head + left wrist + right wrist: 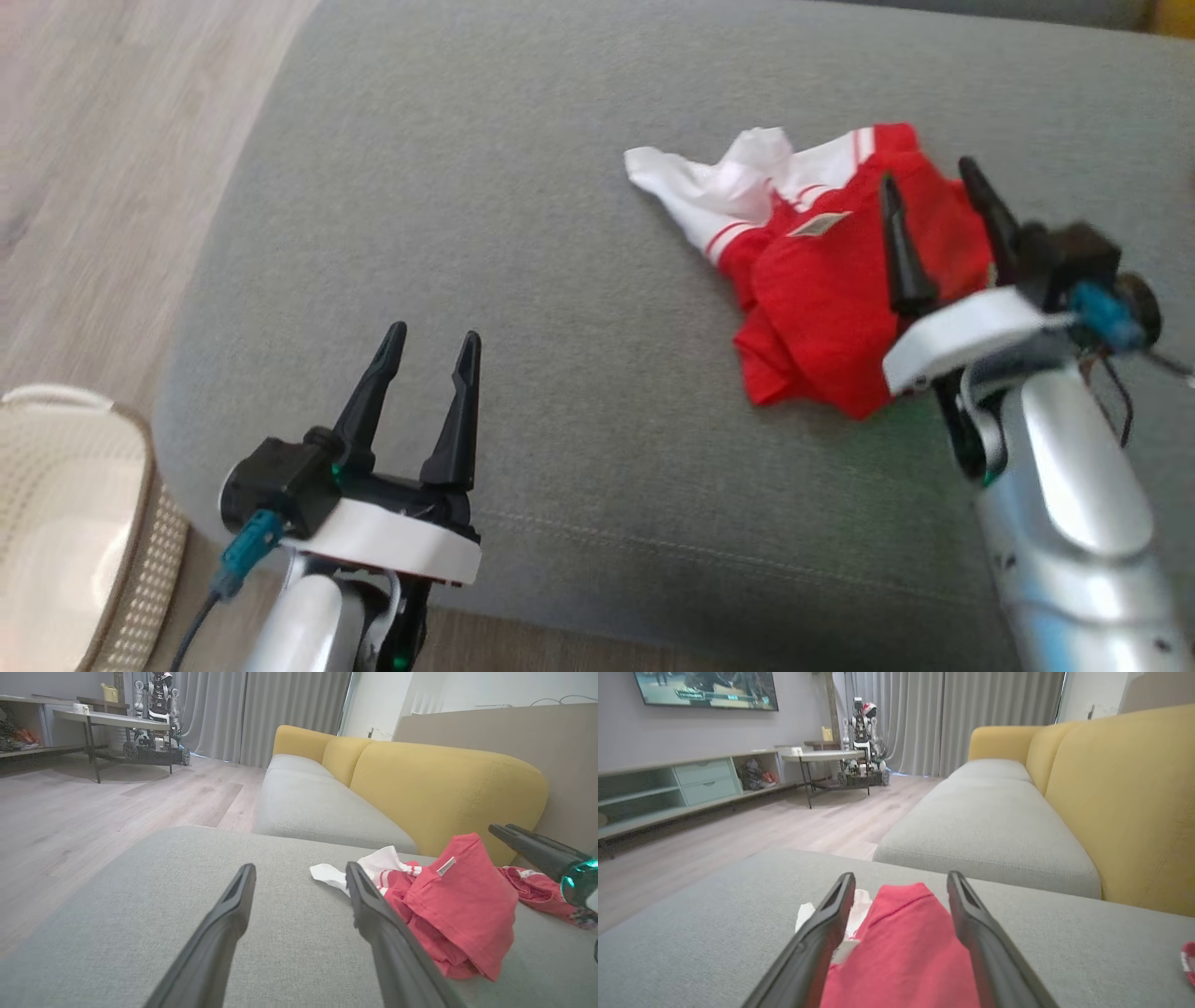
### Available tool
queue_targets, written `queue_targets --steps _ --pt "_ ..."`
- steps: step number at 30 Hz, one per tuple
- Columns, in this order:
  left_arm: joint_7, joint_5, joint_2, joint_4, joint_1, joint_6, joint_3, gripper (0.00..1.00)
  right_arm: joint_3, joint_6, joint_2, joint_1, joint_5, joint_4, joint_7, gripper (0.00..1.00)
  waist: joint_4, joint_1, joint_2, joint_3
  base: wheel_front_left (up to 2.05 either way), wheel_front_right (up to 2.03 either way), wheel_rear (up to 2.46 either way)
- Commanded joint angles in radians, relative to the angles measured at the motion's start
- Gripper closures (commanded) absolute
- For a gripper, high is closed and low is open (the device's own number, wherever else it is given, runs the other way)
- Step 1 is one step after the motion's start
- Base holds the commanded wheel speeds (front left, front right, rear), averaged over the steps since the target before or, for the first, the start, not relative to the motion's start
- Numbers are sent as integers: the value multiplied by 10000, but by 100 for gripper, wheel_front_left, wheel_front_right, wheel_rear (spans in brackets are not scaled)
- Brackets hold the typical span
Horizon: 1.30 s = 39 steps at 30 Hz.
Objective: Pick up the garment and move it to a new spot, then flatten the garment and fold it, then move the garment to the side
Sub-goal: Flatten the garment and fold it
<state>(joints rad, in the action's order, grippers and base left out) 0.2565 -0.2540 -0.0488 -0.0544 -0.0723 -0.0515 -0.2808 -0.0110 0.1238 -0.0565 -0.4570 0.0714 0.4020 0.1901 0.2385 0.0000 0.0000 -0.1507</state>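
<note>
The crumpled red-and-white garment [822,280] lies on the grey seat cushion [523,233], its white end pointing toward the robot's left. The right gripper [926,175] is nearer, poised over the red part with jaws spread. The left gripper [435,333], jaws also spread, is well apart.

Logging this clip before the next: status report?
Left end effector open, empty. Right end effector open over garment, no grip seen. Garment crumpled on grey cushion. Basket at left, clear of path.
</note>
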Motion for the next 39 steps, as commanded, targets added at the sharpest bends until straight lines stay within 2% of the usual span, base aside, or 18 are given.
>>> queue_targets --steps 1,9,10,11,19,22,25,29,32,33,36,39 --pt "53 -63 -15 283 -429 46 280 0 -153 69 59 -429 -111 -131 -48 0 208 0 0 -158 0 0 0" --pt "53 -246 -15 234 -485 136 109 0 213 69 -224 -1534 -667 1718 -562 0 638 0 0 -251 0 0 0" --pt "53 -265 -15 231 -481 146 98 0 197 69 -227 -1588 -692 1830 -554 64 662 0 0 -247 0 0 0" --pt "53 -286 -15 229 -478 159 90 0 194 69 -223 -1623 -700 1902 -497 100 678 0 0 -242 0 0 0" --pt "53 -429 -15 168 -443 217 -17 0 -364 69 -138 -1910 -678 1577 136 100 683 0 0 -121 0 0 0" --pt "53 -457 -15 47 -379 184 -177 0 -977 69 -105 -2219 -560 1503 171 100 737 0 0 141 0 0 0" --pt "53 -494 -15 -3 -343 169 -346 0 -2024 69 -61 -2907 -346 1578 109 100 863 0 0 390 0 0 0" --pt "53 -588 -15 -86 -175 213 -504 0 -3552 69 16 -4240 659 1787 177 100 1109 0 0 788 0 0 0" --pt "53 -622 -15 -150 16 237 -598 0 -4254 69 47 -5316 1805 1822 374 100 1292 0 0 1005 0 0 0" --pt "53 -622 -15 -150 16 237 -598 0 -4254 69 47 -5316 1805 1822 374 100 1292 0 0 1005 0 0 0" --pt "53 -629 -15 -162 216 274 -599 0 -4367 69 56 -6234 2888 1653 596 100 1358 0 0 1119 0 0 0" --pt "53 -626 -15 -148 324 297 -505 0 -3892 69 56 -6877 3483 1525 693 100 1310 0 0 1062 0 0 0"
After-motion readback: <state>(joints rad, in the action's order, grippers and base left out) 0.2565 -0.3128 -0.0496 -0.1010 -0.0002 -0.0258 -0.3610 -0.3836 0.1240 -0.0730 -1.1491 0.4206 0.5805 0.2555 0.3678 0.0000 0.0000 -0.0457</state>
